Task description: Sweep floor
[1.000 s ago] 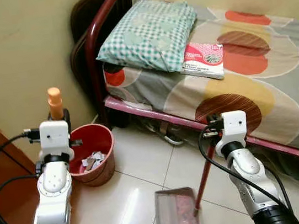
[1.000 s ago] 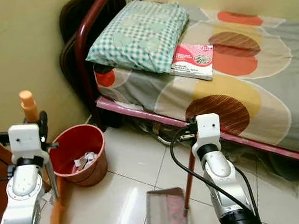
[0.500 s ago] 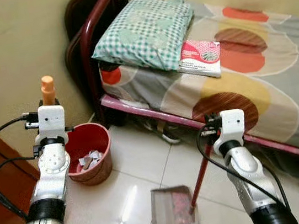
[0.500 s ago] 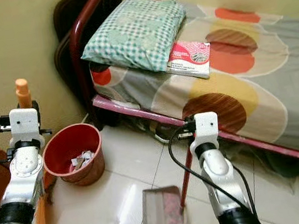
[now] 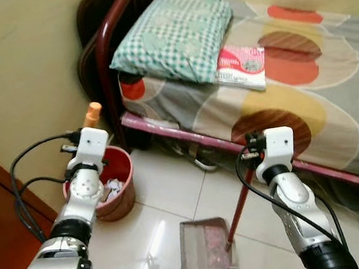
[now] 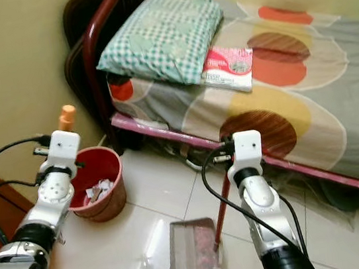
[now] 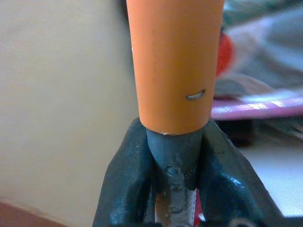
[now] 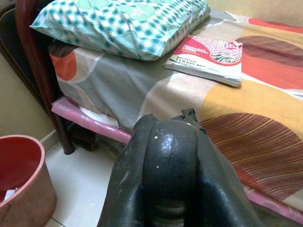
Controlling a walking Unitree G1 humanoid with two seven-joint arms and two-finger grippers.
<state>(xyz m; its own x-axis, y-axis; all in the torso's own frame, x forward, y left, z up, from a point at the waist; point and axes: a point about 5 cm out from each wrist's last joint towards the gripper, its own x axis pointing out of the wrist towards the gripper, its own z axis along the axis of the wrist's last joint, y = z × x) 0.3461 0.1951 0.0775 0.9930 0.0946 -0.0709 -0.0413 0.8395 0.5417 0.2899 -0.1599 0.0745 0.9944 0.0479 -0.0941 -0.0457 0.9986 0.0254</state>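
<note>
My left gripper (image 7: 174,158) is shut on a broom's grey handle just below its orange cap (image 7: 173,66). The cap (image 5: 93,111) pokes up behind my left wrist, just above the far rim of a red bin (image 5: 116,195) that holds paper scraps. My right gripper (image 8: 165,156) is shut on the black top of a dustpan's red handle (image 5: 236,215). The handle slants down to the grey dustpan (image 5: 207,258), which rests on the white tiles in front of me with reddish debris in it. The broom's head is hidden.
A bed with a dark red metal frame (image 5: 104,48) fills the right side, carrying a checked pillow (image 5: 175,34) and a pink book (image 5: 243,66). Cables and clutter lie under it (image 5: 200,162). A brown wooden panel (image 5: 1,220) stands at the left.
My left arm has swung to the right, carrying the broom handle from the wall side to above the red bin. The right arm and dustpan have barely moved.
</note>
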